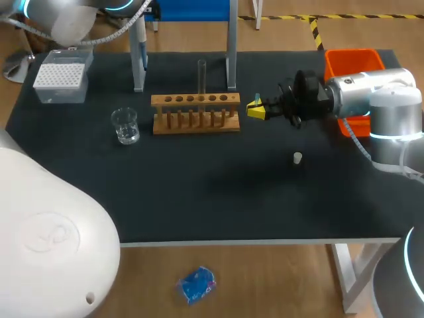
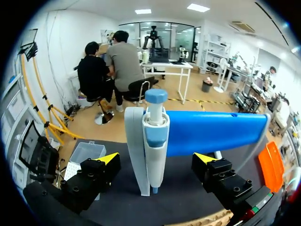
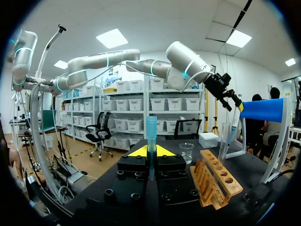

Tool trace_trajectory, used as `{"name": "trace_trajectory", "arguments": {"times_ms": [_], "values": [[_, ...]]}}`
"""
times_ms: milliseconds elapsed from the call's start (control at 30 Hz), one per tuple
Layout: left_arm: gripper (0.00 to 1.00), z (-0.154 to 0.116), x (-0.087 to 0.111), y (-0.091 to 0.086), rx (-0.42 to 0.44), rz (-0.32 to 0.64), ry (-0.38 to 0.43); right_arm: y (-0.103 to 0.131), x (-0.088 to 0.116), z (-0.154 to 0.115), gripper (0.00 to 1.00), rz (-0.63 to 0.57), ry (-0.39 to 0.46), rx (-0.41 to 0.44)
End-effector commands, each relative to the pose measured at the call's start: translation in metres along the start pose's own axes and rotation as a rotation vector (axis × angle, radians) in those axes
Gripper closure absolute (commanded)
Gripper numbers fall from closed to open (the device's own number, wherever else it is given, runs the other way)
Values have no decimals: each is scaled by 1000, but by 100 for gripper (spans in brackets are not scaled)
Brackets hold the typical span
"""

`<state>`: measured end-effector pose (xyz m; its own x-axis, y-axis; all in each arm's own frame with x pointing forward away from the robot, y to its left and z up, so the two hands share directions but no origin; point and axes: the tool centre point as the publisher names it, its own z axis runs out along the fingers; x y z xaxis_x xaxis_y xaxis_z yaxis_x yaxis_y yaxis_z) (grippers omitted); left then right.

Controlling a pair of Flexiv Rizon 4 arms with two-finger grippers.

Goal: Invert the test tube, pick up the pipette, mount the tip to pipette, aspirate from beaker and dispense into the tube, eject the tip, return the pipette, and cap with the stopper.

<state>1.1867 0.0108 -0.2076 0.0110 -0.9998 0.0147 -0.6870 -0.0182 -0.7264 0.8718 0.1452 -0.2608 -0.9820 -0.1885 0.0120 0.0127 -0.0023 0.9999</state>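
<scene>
My left claw (image 2: 156,158) is spread wide, one finger on each side of the pipette (image 2: 153,141) without touching it. The pipette hangs on the stand (image 2: 211,134) at the table's (image 1: 218,205) far edge. My right claw (image 3: 151,150) grips a blue tube (image 3: 151,132) upright, just off the rack's (image 1: 195,114) right end. The stopper (image 1: 297,158) stands well apart, nearer the front edge.

- In the head view the light is bright and even, coming from overhead. The dark counter (image 1: 199,212) is matte, with one faint, soft shadow at centre right of the frame, below the right arm (image 1: 371,96).
- The beaker (image 1: 125,126) shows small white glints, and the right arm's metal shell has a mild sheen.
- The white housing (image 1: 46,238) at lower left of the frame sits close to the lens and looks pale and soft.
- In both wrist views the ceiling panels (image 2: 197,7) (image 3: 112,37) burn out to white, and straight lines bow toward the black rim.
- The blue tube (image 3: 151,134) clamped in the right hand (image 3: 151,151) glows translucent.
</scene>
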Motion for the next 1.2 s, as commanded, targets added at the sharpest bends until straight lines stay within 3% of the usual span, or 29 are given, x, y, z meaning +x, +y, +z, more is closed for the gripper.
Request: {"name": "trace_trajectory", "arguments": {"times_ms": [33,1200], "values": [[0,4,1,-3,6,-3,-120,0,0,-1,100,0,2,0],[0,13,4,-9,19,-37,-147,0,0,-1,100,0,2,0]]}}
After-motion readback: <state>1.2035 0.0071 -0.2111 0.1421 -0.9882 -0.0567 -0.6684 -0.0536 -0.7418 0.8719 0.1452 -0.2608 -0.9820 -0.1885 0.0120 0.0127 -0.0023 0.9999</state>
